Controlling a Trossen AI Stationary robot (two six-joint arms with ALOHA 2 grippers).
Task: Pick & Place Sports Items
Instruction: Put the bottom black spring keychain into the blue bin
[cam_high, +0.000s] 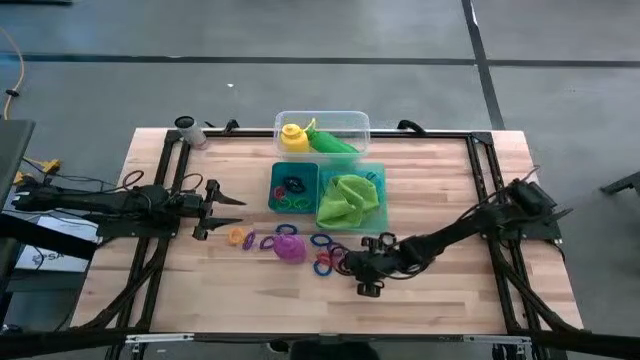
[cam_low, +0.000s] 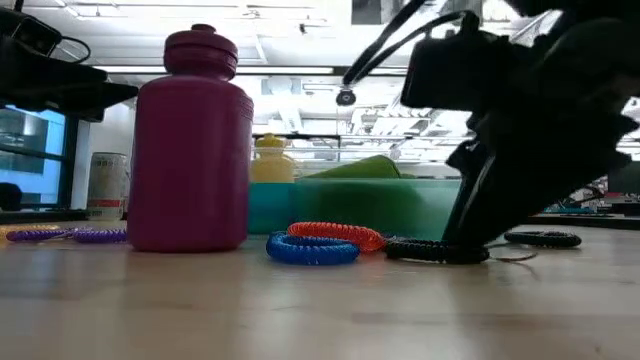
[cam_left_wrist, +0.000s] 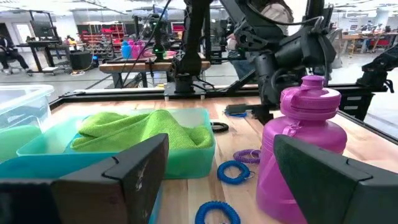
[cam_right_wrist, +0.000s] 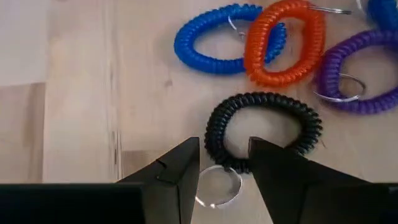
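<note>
The right gripper (cam_right_wrist: 224, 163) jaws stand narrow, straddling the near edge of the black coil ring (cam_right_wrist: 264, 130) on the table (cam_high: 450, 190); whether they pinch it cannot be told. An orange ring (cam_right_wrist: 286, 40) overlaps a blue ring (cam_right_wrist: 208, 46) just beyond. The purple bottle (cam_high: 290, 247) stands upright nearby. The left gripper (cam_high: 225, 208) hangs with jaws wide, holding nothing, beside the teal tray (cam_high: 276, 170).
</note>
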